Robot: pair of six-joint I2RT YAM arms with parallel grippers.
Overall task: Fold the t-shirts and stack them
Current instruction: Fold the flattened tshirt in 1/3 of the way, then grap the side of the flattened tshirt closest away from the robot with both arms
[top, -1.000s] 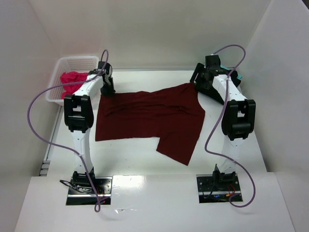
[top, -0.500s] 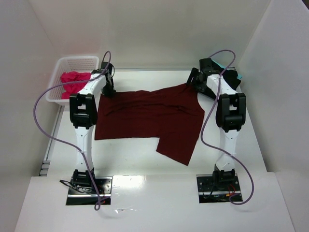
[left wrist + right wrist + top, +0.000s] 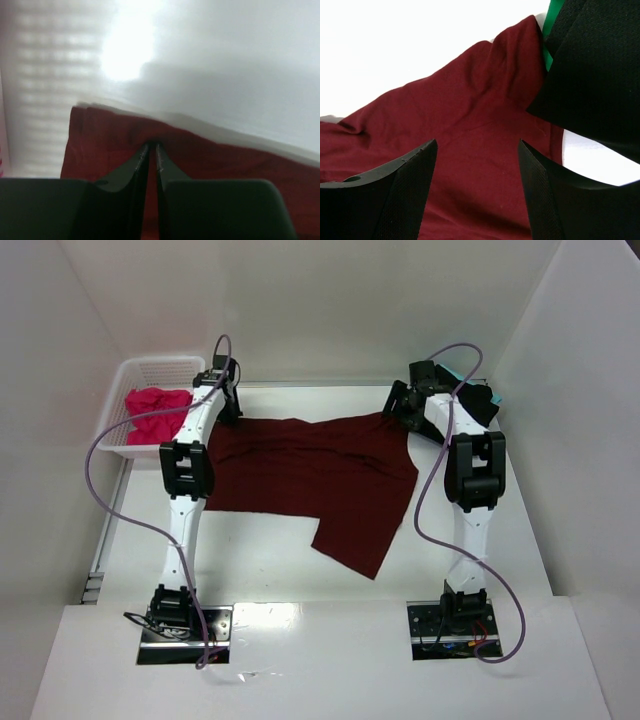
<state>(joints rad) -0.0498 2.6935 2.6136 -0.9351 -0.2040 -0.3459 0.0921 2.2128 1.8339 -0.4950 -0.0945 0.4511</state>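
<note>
Top view bright, even, soft shadows; glare on near worktop [image 3: 262,575] edge. Left wrist view hazy, blown-out hotspot upper left. Right wrist background overexposed.

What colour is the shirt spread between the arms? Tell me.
Dark maroon shirt, clearest in the top external view.

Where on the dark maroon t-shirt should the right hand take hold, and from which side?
Pinch the far right corner of the dark maroon t-shirt, coming down at a slant. It lies exposed at the cloth's edge beside the black shirt, under the open right hand, opposite the corner the left hand pinches.
</note>
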